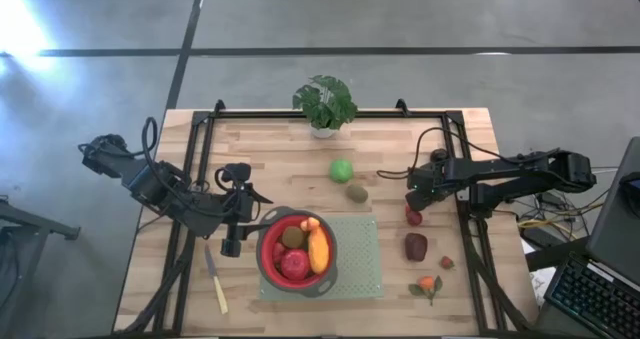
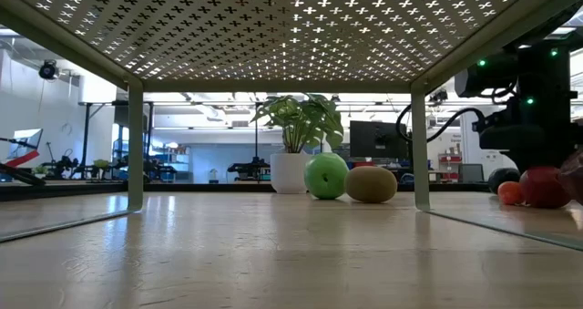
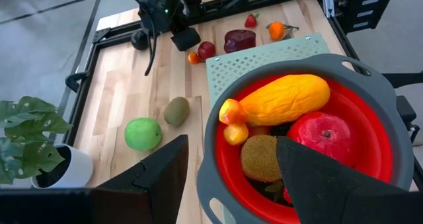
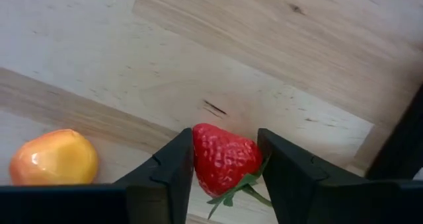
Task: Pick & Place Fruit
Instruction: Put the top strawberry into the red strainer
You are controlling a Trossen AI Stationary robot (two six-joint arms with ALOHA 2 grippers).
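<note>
The right gripper [image 4: 225, 164] stands over the table [image 1: 270, 144] well to the right of the red bowl [image 1: 268, 251], its fingers set apart with a small strawberry [image 4: 223, 159] between them; whether the pads already touch the fruit cannot be told, and it appears to rest on the wood. A small orange piece [image 4: 53, 158] lies just beside the strawberry. Judged by appearance, the strawberry is a light, rigid moulded toy with a smooth, tapered body, so it may squirt out of a narrow pinch. Grip across its widest part, clear of the green leaf cap. The left gripper [image 3: 231, 178] is open, high above the bowl's edge, with a kiwi [image 3: 263, 158], an orange elongated piece [image 3: 281, 100] and a red apple [image 3: 327, 135] already inside.
</note>
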